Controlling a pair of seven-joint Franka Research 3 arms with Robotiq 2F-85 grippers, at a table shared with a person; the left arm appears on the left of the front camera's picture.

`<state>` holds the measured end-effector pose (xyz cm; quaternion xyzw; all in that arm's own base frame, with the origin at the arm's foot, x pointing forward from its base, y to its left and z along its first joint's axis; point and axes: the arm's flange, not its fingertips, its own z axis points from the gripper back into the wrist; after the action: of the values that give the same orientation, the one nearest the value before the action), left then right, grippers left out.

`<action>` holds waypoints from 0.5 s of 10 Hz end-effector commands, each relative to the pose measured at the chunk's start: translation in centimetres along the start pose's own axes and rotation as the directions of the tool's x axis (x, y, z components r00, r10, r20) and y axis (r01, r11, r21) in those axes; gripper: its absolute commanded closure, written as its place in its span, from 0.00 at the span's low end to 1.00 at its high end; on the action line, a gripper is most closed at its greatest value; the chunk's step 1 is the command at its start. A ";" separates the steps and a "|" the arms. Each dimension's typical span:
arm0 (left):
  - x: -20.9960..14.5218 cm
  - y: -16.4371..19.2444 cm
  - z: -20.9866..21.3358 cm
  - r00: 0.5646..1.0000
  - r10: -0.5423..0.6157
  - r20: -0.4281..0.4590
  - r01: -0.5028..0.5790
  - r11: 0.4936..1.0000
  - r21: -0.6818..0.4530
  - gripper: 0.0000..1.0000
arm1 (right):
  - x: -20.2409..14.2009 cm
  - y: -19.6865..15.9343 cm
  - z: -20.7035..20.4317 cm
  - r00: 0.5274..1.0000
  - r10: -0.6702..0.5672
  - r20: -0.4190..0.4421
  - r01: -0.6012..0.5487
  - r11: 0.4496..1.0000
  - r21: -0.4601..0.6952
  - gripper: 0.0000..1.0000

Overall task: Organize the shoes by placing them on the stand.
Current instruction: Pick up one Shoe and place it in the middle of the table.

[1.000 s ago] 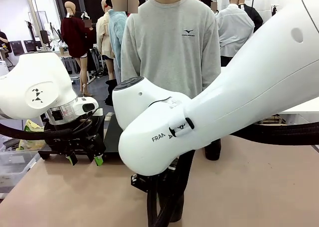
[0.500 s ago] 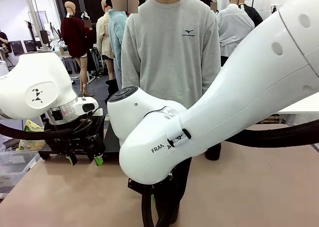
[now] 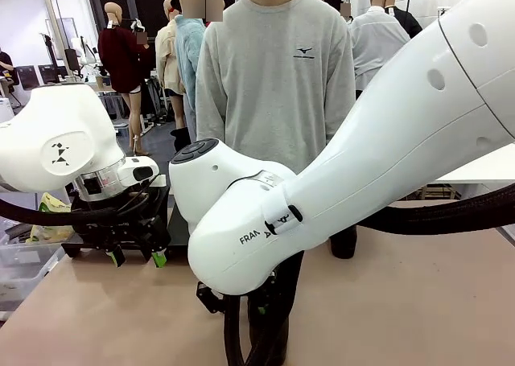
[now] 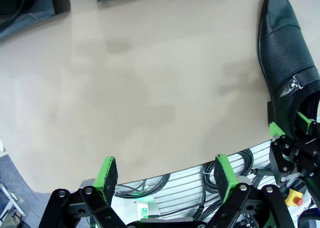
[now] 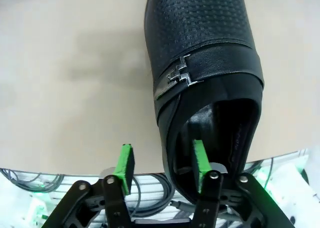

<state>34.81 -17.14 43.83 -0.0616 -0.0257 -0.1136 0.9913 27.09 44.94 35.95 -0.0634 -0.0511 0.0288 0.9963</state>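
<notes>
Right end effector point(image 5: 162, 160) with jaws apart, astride one side wall of the black shoe point(image 5: 200, 42) near its heel. One green pad point(image 5: 199, 155) down inside the ankle opening, the other pad outside the wall. A little gap to the leather on each side, so no clamp on it.

Shoe flat on the beige surface point(image 5: 65, 62), heel closest to this end effector, toe pointing away from it. Perforated leather on the front part; nearer, a smooth strap with a small silver buckle point(image 5: 177, 77) just beyond the pads.

Left end effector point(image 4: 166, 170) with pads wide apart, hanging over bare surface. Same shoe well off to one side of it and farther ahead, not touching. In the front view, a black sloped platform of the stand point(image 3: 180, 221) just behind this end effector.

On the white right arm point(image 3: 362, 157), black letters "FRAN", the rest turned out of sight. On the grey sweatshirt point(image 3: 273, 100) of the person standing beyond both end effectors, a small dark chest logo with a line of print under it, too small to read.
</notes>
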 end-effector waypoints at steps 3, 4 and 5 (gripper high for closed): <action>-0.1 0.3 0.0 1.000 -0.006 -0.001 0.006 1.000 0.003 0.00 | 0.4 -0.4 0.1 1.000 0.005 0.004 -0.005 1.000 0.012 0.00; -0.1 0.3 0.0 1.000 -0.006 -0.001 0.006 1.000 0.003 0.00 | 0.4 -0.5 0.1 1.000 0.001 0.007 -0.001 1.000 0.010 0.00; -0.1 0.3 0.0 1.000 -0.006 -0.001 0.006 1.000 0.003 0.00 | 0.3 -0.4 0.4 1.000 -0.002 -0.010 0.002 1.000 0.023 0.00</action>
<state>34.81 -17.14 43.83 -0.0616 -0.0257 -0.1137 0.9913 27.62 44.61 36.18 -0.0619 -0.0518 0.0251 0.9964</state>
